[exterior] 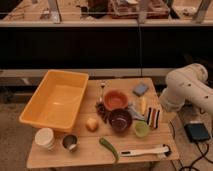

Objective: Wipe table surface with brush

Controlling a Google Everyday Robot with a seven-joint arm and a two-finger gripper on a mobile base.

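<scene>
Lab: robot arm (186,86) beside prop-laden table (90,151).

Scene is lit warm and fairly dim, from above. Table surface (95,145) is evenly lit; short soft shadows are cast beside the bowls (120,120). Band behind the table is left near black. Arm at right is dim beige; the gripper is hidden beyond it. Fine detail is smeared throughout.

The white brush (145,150) lies flat near the front right corner of the table (88,152). The robot arm (185,90) hangs by the right edge; its gripper is hidden, fingers apart.
</scene>
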